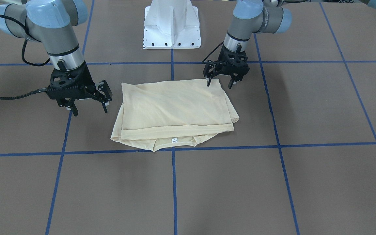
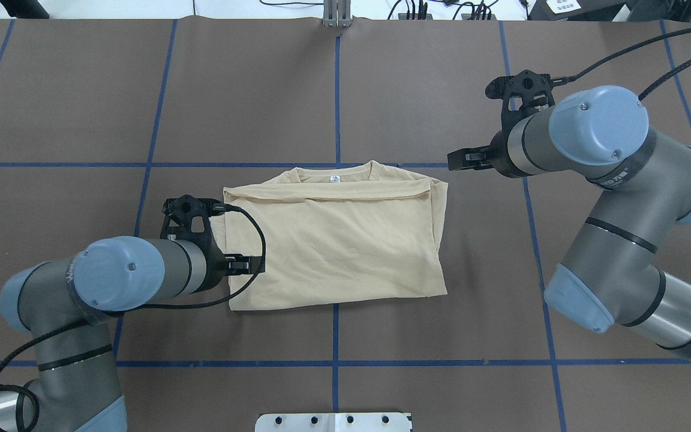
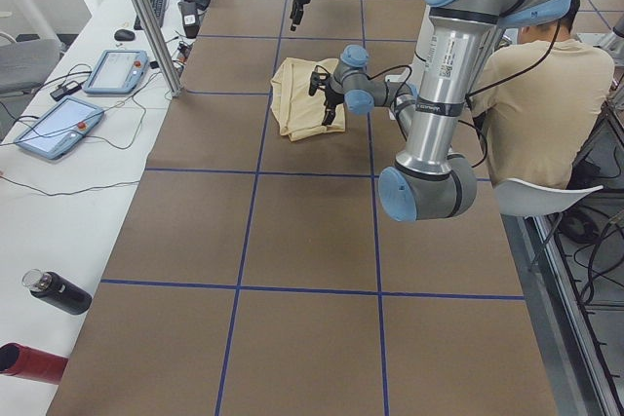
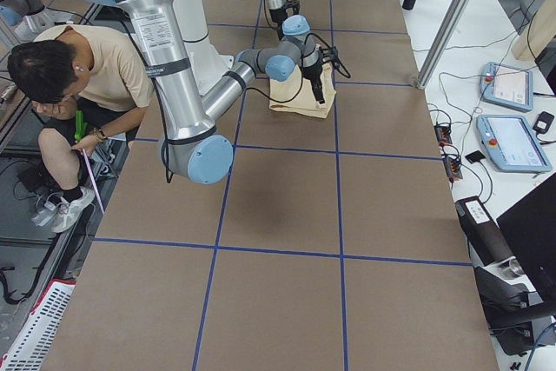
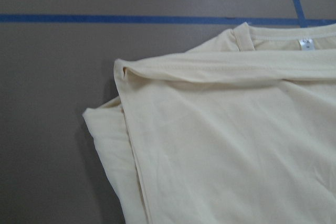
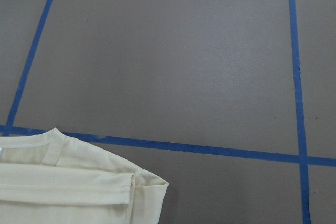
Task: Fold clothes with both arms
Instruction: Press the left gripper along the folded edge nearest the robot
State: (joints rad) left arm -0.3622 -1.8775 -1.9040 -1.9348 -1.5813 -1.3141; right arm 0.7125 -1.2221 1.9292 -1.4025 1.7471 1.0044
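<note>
Pale cream-yellow long-sleeved T-shirt of thin cloth [image 2: 333,240]: flat on the brown table with blue tape lines [image 2: 441,360], straight out from the white pedestal base [image 1: 172,26]. It's already folded to a rough rectangle, with the collar and small white neck label [image 2: 335,178] on the edge farthest from the base. My black two-finger left gripper [image 1: 220,85] hangs over the shirt's left edge, toward the base end, fingers spread wide, nothing held; can't tell if a tip touches the cloth. My black two-finger right gripper [image 1: 90,110] is off the shirt on my right, farther out from the base, also wide open and empty. Risks as I see them: the plies on my left don't line up, lower ones poke out past the top one, so a pinch there may catch only the top ply and peel the stack open. The cloth is thin, so a tip dragging sideways would skew the fold. The left gripper's black cable [image 2: 260,240] loops over the shirt and could snag it. The grippers sit unequally far from the base, so an uneven lift would twist the rectangle.
</note>
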